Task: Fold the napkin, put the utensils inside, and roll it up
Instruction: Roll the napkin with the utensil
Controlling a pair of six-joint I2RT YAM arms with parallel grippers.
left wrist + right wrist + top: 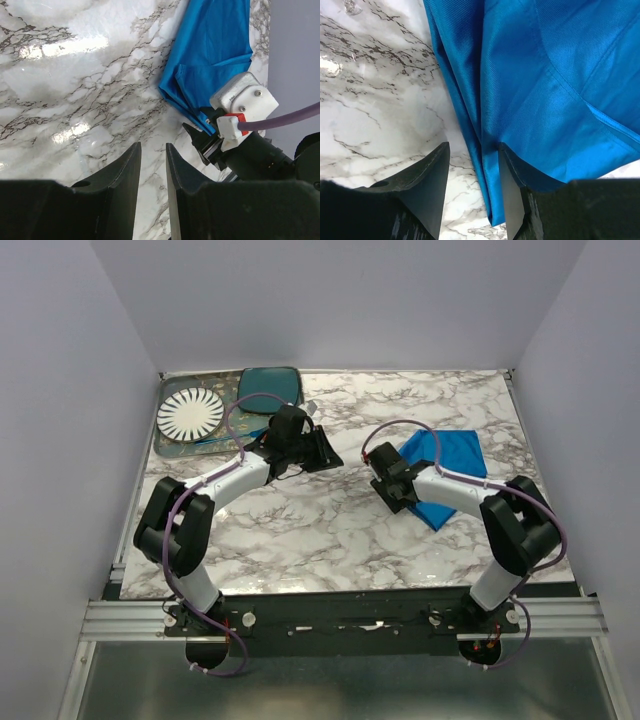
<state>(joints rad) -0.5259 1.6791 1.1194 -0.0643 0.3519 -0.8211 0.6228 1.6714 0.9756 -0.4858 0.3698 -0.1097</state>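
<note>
The bright blue napkin [455, 452] lies crumpled and partly folded at the right of the marble table [330, 530]. My right gripper [398, 498] hovers low at the cloth's left edge. In the right wrist view it [474, 145] is open, and a folded edge of the napkin [535, 75] runs between its jaws, against the right finger. My left gripper [322, 452] is mid-table; its jaws [152, 145] stand a little apart over bare marble, holding nothing. The left wrist view shows the napkin [210, 45] and the right gripper [210, 145]. A slim bluish fork [222, 437] lies on the tray, partly hidden by the left arm.
A tray [165, 445] at the back left holds a white striped plate [190, 414] and a dark teal rounded-square plate [270, 385]. White walls enclose the table on three sides. The two grippers are close together near the middle.
</note>
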